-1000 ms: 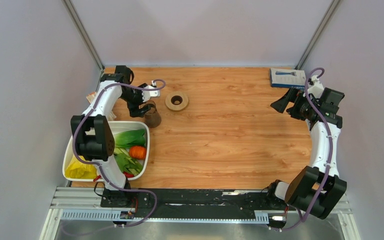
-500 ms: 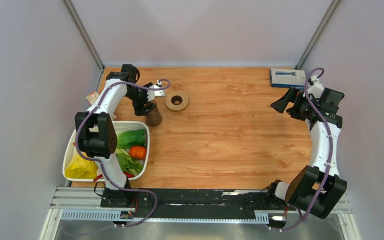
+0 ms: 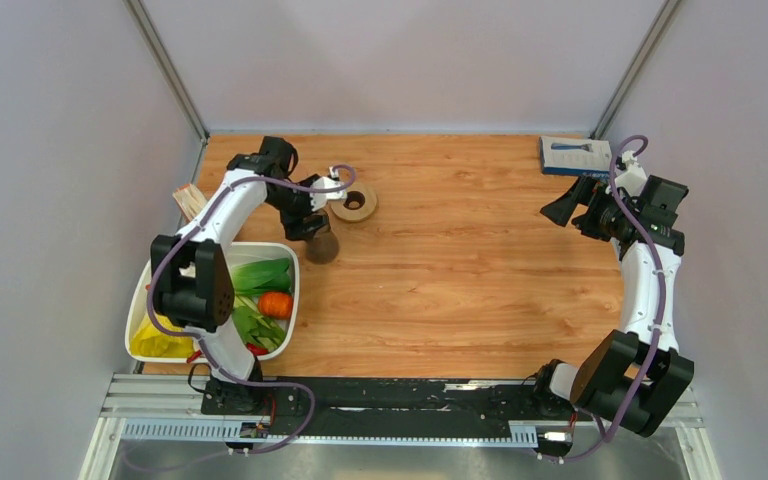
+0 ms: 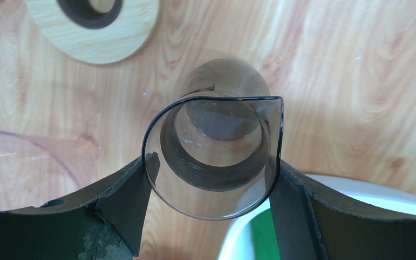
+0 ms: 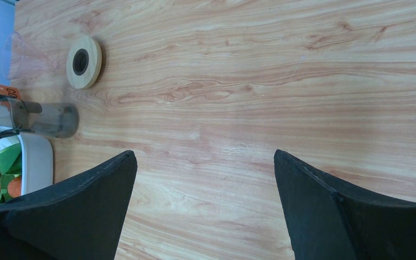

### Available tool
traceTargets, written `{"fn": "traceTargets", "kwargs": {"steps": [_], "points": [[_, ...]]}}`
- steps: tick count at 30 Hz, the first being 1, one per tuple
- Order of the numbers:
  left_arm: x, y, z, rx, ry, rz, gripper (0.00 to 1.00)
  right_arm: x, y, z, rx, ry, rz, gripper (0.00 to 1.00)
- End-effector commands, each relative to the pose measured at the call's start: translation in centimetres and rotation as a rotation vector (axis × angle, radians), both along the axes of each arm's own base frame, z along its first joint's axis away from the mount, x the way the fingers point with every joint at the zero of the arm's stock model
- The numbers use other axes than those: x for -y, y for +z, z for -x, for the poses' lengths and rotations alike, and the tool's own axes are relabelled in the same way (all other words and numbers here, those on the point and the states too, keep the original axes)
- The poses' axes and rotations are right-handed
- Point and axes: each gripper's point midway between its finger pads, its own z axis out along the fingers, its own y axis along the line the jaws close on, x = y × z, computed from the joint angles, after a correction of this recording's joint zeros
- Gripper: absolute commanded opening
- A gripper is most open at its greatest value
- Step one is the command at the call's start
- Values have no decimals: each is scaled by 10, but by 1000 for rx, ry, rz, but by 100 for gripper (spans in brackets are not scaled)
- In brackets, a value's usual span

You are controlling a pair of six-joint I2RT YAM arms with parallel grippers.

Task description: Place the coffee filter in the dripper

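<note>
Left wrist: dripper lies beyond left end effector clasping glass cup.

Robot lab test cell. Plain pale wall panels on bare metal corner posts box in a light wooden tabletop. Along its near edge a black base plate sits on a slotted aluminium rail. It carries a white-and-black left robot arm and a matching right robot arm. A white plastic tub of vegetables sits at the near-left corner.
</note>
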Motion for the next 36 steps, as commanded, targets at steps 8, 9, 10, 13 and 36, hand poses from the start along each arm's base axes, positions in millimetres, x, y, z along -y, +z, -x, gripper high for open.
{"fn": "traceTargets", "kwargs": {"steps": [8,9,10,13,36], "points": [[78,43,69,41,198,112,67,-2,11,-4,45,31,8,100],[87,39,78,30,191,107,67,-2,12,-4,47,31,9,100],[91,41,79,37,239,111,66,-2,12,-4,48,32,9,100],[113,35,97,13,324,115,64,-2,12,-3,50,31,10,100],[219,10,136,-48,439,122,81,-1,13,-1,49,24,28,100]]}}
